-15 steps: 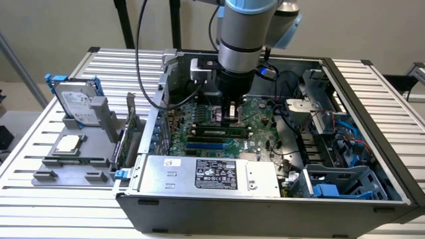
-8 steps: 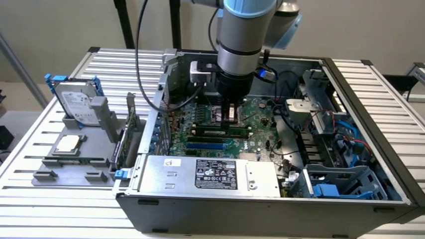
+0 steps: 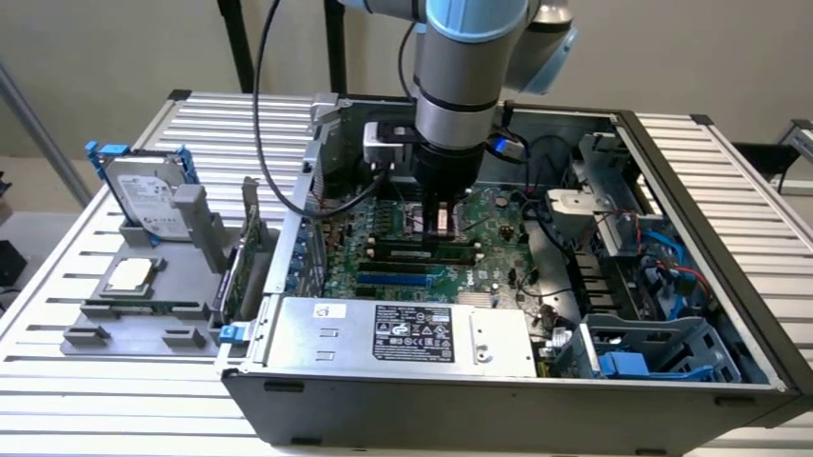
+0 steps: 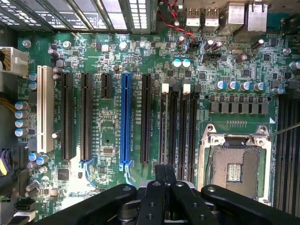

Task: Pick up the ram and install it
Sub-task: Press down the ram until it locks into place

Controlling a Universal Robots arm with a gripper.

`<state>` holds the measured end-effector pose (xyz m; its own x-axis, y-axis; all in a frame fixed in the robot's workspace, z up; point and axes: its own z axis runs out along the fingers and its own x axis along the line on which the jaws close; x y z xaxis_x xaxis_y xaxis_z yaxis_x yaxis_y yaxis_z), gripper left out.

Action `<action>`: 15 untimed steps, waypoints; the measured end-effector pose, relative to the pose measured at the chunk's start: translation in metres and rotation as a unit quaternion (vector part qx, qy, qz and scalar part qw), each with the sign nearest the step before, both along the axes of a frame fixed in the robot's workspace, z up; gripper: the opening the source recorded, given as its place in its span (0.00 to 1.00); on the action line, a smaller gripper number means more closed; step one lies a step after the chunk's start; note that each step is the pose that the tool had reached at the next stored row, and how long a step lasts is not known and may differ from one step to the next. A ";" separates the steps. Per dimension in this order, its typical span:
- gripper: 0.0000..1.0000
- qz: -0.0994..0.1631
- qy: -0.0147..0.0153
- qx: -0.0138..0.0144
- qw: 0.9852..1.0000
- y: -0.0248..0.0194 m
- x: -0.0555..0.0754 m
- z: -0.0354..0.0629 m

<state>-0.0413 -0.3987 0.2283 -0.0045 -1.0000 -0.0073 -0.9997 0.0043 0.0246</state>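
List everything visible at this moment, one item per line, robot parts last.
computer case: one, grey, open, on the slatted table.
slatted table: one, silver, under everything.
motherboard: one, green, inside the case.
ram: one, dark green stick, lying along the motherboard slots below the gripper.
blue slot: one, blue, among the black slots.
white slot: one, white, beside the black slots.
CPU socket: one, silver frame, empty.
power supply: one, grey, at the case's front.
hard drive: one, silver in blue bracket, upright on the grey holder.
processor chip: one, silver, on the holder.
gripper: one, black, over the motherboard.
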 end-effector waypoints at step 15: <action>0.11 0.000 0.003 0.000 1.000 0.0001 0.000 0.0173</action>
<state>-0.0413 -0.3986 0.2457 -0.0047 -1.0000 -0.0078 -0.9995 0.0044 0.0304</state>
